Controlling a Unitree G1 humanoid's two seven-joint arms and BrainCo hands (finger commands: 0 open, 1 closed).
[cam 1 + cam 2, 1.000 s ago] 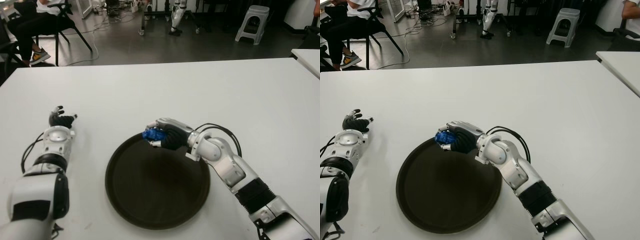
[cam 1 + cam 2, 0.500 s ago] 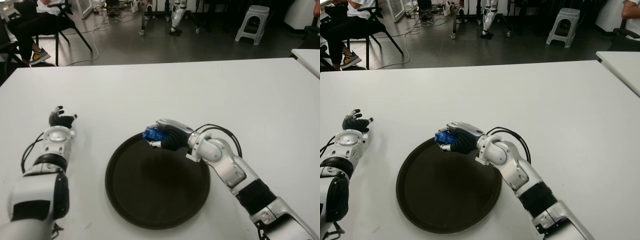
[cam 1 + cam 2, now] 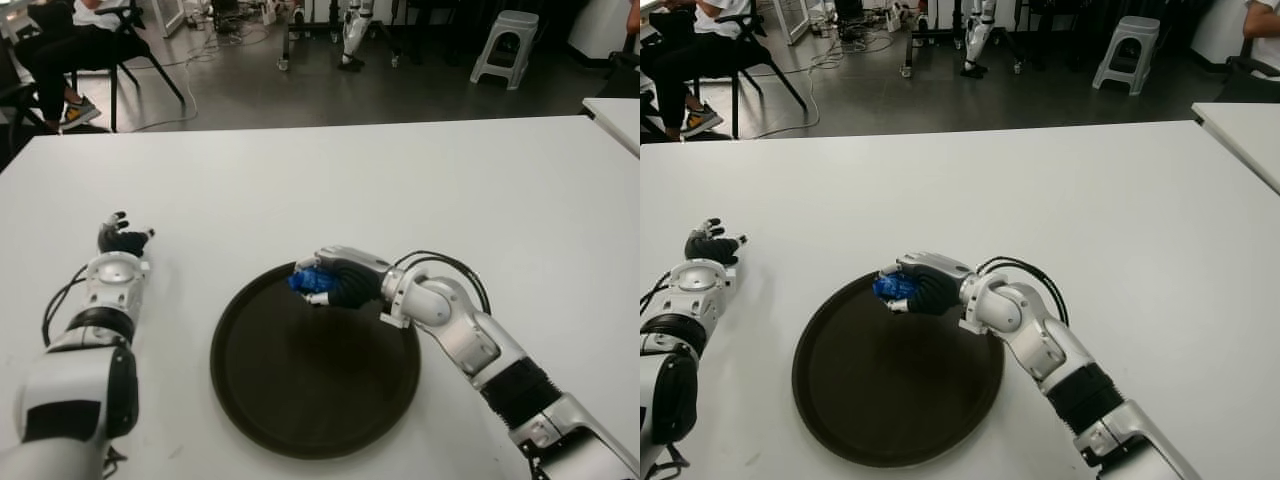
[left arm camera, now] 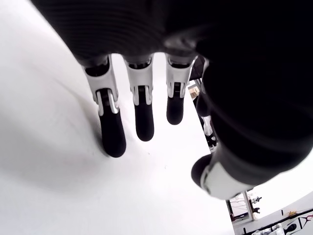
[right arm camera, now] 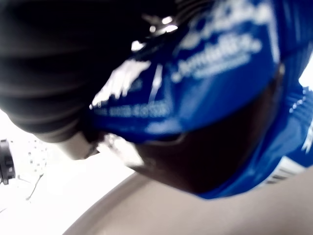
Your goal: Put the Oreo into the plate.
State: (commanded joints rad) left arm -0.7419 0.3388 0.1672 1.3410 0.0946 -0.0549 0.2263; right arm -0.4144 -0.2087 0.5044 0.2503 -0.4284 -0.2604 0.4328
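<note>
The blue Oreo packet (image 3: 307,280) is gripped in my right hand (image 3: 335,280), whose dark fingers curl around it. Up close in the right wrist view the blue wrapper (image 5: 210,83) fills the picture, pressed against the palm. Hand and packet hover over the far rim of the round dark plate (image 3: 300,400), just inside its edge. My left hand (image 3: 122,242) shows at the far left of the white table (image 3: 400,180), well apart from the plate, its fingers (image 4: 111,132) stretched out and holding nothing.
The plate's rim (image 5: 112,200) shows just under the packet in the right wrist view. A second white table (image 3: 615,115) stands at the right edge. Beyond the table are a chair with a seated person (image 3: 70,40) and a grey stool (image 3: 503,45).
My right hand has shifted slightly toward me and to the right with the Oreo packet, moving from the plate's far edge to just over its inside. The left hand has not moved.
</note>
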